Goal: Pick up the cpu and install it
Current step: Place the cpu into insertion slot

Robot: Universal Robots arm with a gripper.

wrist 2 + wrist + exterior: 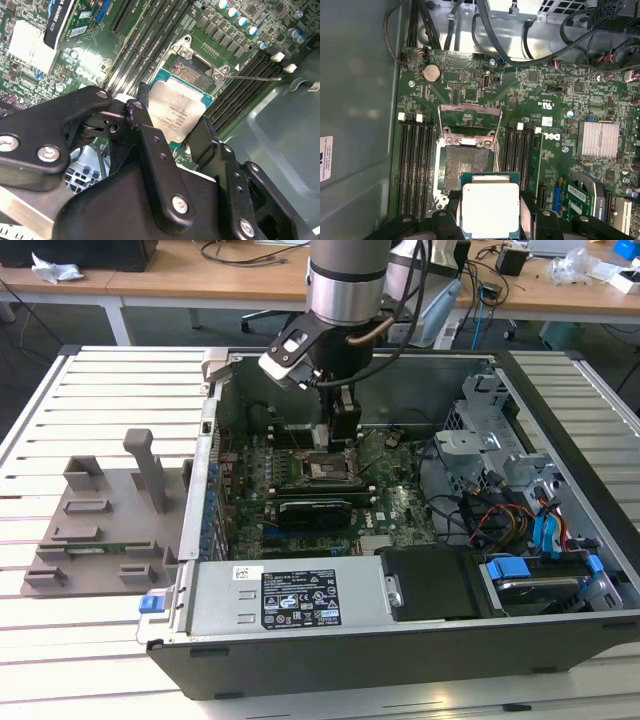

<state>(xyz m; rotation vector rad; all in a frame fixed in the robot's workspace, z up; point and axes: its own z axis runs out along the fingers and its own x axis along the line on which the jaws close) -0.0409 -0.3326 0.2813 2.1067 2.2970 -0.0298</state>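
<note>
The cpu (490,207), a flat square chip with a silver-grey metal top and green rim, hangs between my gripper's (490,216) black fingers (445,220). In the second wrist view the cpu (177,112) is likewise held by the gripper (172,122), one finger (142,125) on each side. It hovers just beside and above the open black socket (462,172) on the green motherboard, whose metal load plate (470,117) is flipped up. In the exterior view the gripper (343,430) is lowered into the computer case over the socket (325,468).
The open case (560,635) holds memory slots (415,165) on both sides of the socket, a card (315,508), cables (500,520), a drive cage (480,430) and a power supply (290,595). A grey tray with posts (100,530) lies at the exterior view's left.
</note>
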